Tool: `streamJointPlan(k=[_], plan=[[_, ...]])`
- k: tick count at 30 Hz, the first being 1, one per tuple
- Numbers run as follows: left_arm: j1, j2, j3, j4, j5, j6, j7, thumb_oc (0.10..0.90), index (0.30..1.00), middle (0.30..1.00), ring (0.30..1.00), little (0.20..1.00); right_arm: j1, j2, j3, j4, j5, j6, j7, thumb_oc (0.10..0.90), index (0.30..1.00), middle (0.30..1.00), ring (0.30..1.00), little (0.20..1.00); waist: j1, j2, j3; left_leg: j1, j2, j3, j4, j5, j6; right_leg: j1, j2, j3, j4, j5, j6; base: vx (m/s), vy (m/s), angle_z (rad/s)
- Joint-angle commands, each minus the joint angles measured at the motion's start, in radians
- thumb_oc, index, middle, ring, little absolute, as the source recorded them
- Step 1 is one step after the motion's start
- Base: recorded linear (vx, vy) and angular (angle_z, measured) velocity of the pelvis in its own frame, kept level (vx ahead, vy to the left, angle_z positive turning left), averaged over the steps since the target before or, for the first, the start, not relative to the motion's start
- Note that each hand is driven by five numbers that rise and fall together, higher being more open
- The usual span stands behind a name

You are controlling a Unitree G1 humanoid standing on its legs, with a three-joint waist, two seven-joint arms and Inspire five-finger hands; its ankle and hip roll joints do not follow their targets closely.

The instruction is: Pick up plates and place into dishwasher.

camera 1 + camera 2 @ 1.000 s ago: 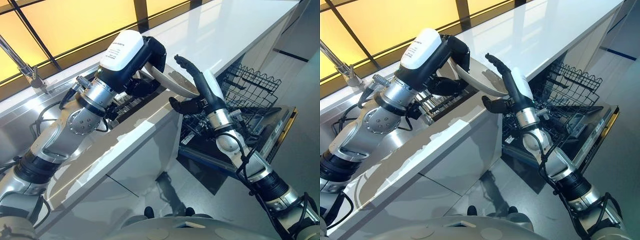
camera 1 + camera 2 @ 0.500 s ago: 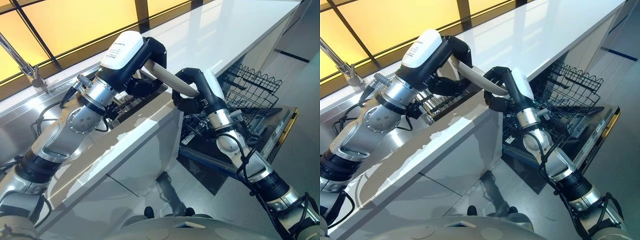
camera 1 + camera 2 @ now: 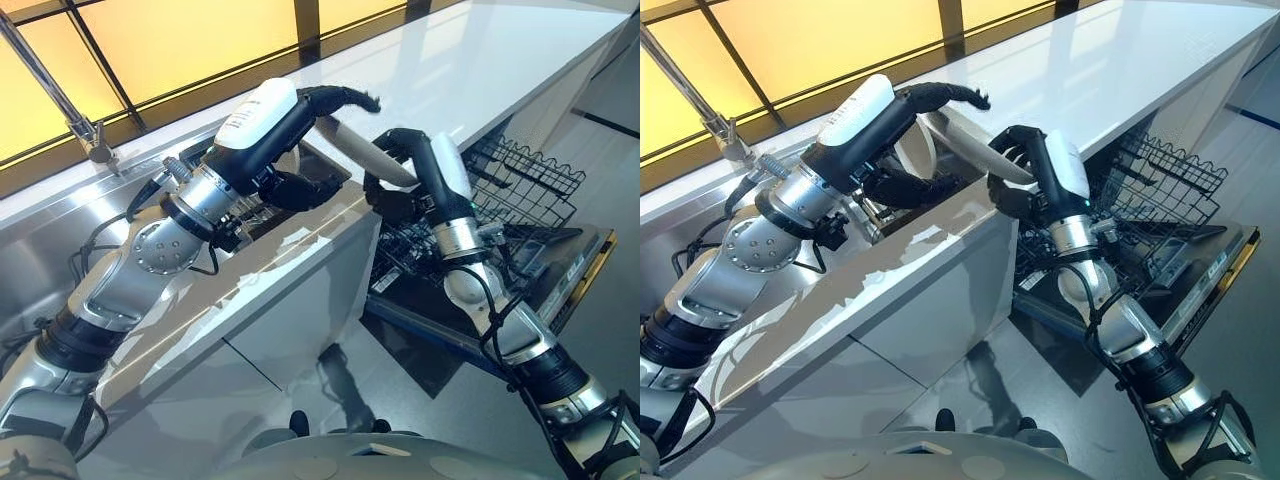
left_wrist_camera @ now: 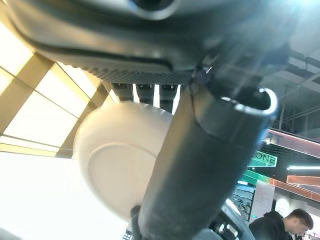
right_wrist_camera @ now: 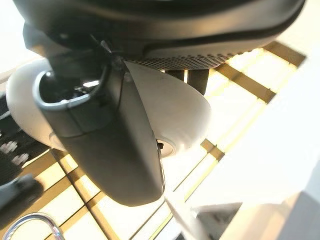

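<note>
Left eye view: a cream plate [image 3: 365, 158] is sitting tilted in mid-air at centre frame, above the edge of the white surface [image 3: 470, 70], between the two robot hands. The right robot hand [image 3: 400, 170] is coming in from the right and curling its fingers over the plate's right rim, with the thumb closing underneath, so it is gripping the plate. The left robot hand [image 3: 310, 110] is reaching in from the left with its fingers stretched straight over the plate's upper edge; its thumb is lying apart below, and it is gripping nothing. At right of frame, the dishwasher [image 3: 520, 290] is standing open, with its wire rack [image 3: 520, 185] pulled out. A sink [image 3: 60, 215] with a faucet [image 3: 60, 95] is occupying the upper left.
</note>
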Motion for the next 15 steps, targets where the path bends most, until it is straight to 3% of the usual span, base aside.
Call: streamJointPlan(k=[1,7,15], plan=[[0.030,0.056,0.134,0.090,-0.046,-0.012,0.065,0.800,0.900,0.900,0.900,0.900,-0.108,-0.057,-0.258,0.016,0.012,-0.080,-0.218,0.100,0.300,0.300,0.300,0.200,0.030,-0.031,-0.081,0.029,-0.046,0.014,0.016,-0.143,0.020,-0.022,0.019,-0.032,0.036,-0.057,0.048,0.04,-0.006,0.06],[0.106,0.095,0.228,0.179,-0.054,-0.031,0.095,0.800,0.900,0.900,0.900,0.900,-0.115,-0.145,-0.368,0.141,-0.003,-0.055,-0.294,0.100,0.300,0.300,0.300,0.200,0.049,-0.040,-0.078,0.028,-0.047,-0.002,0.023,-0.143,0.022,-0.019,0.007,-0.058,0.061,-0.071,0.045,0.04,-0.002,0.11],[0.143,0.169,0.339,0.301,-0.062,-0.040,0.166,0.800,0.900,0.900,0.900,0.900,-0.061,-0.247,-0.476,0.315,0.074,-0.005,-0.283,0.100,0.300,0.300,0.300,0.200,0.057,-0.043,-0.072,0.026,-0.048,-0.015,0.038,-0.147,0.026,-0.027,-0.010,-0.080,0.112,-0.094,0.049,0.06,-0.004,0.12]])
